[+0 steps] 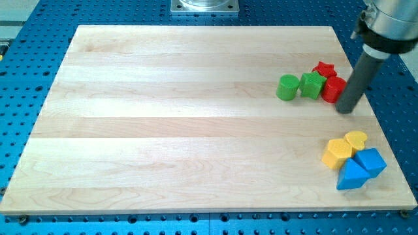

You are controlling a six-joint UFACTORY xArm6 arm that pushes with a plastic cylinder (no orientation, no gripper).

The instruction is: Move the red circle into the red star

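The arm carries no claw, only a straight dark rod, so nothing opens or grips. The rod's lower end, my tip (347, 109), rests on the wooden board (196, 117) near its right edge, touching or just beside the right side of the red circle (332, 89). The red circle sits against the red star (323, 69), which lies just behind it toward the board's top edge. Left of them stand a green star-like block (312, 85) and a green cylinder (287, 87). Near the bottom-right corner cluster a yellow hexagon (337, 153), a yellow heart (356, 140), a blue triangle (351, 176) and a blue cube-like block (371, 160).
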